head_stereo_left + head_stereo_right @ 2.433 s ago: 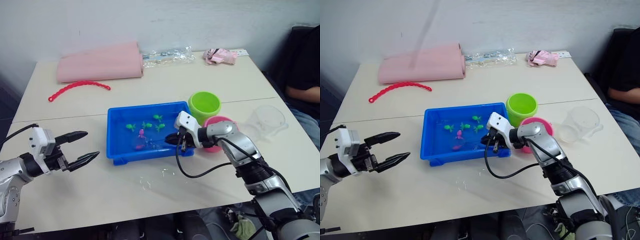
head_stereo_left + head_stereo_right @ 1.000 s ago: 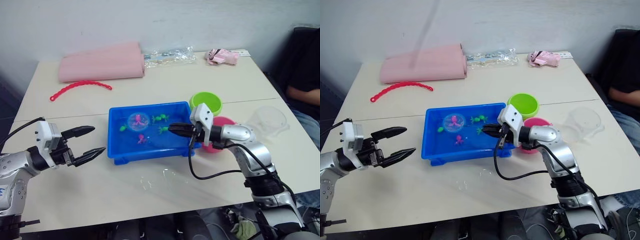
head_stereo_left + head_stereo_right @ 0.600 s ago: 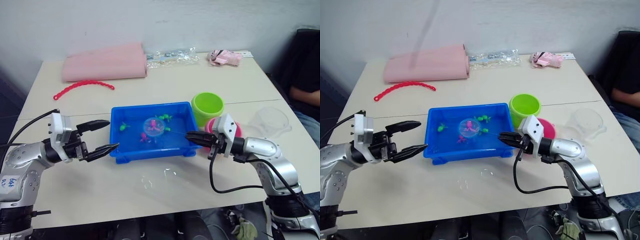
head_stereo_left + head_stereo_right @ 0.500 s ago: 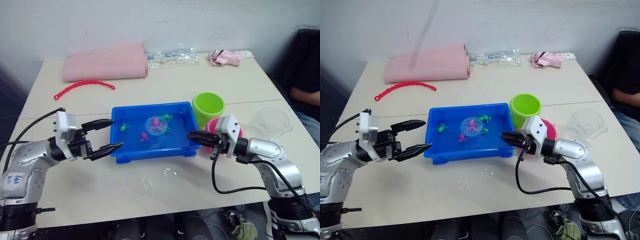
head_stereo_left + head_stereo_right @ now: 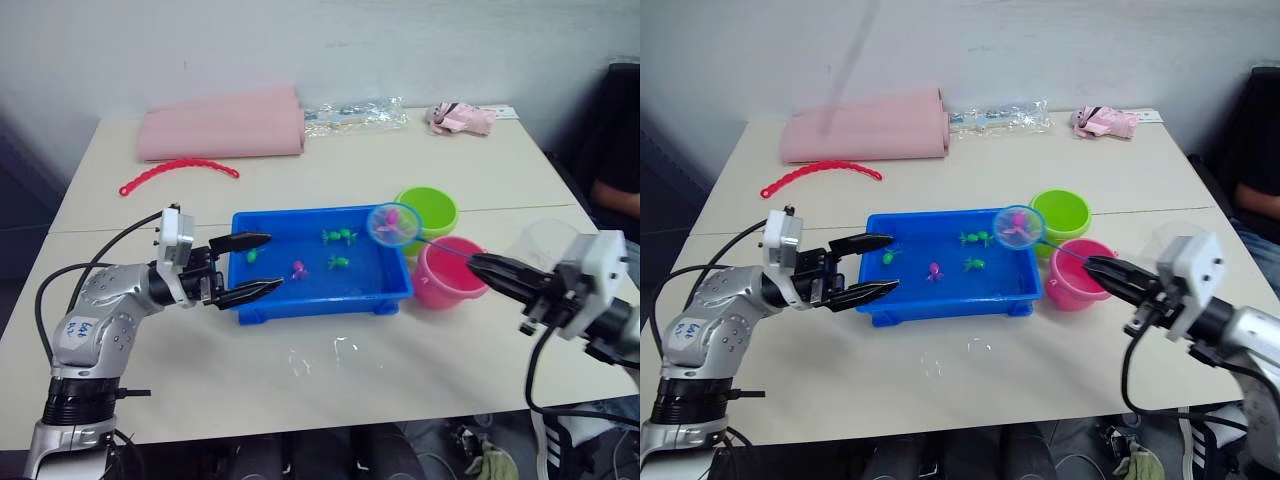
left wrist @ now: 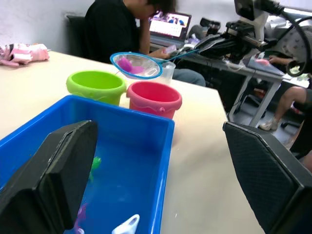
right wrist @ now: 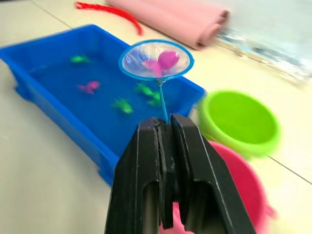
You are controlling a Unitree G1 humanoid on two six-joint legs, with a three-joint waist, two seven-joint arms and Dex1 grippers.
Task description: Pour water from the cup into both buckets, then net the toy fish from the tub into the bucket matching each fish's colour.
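While right gripper (image 7: pixel 165 127) clamps the net (image 5: pixel 392 224) with a pink fish (image 7: pixel 163 61) above the tub (image 5: pixel 300 297), left gripper (image 5: pixel 252 267) gapes beside the tub.

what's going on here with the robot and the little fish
The right gripper is shut on the net, holding it above the blue tub's far right corner with a pink fish in it, near the green bucket and pink bucket. The left gripper is open at the tub's left end.
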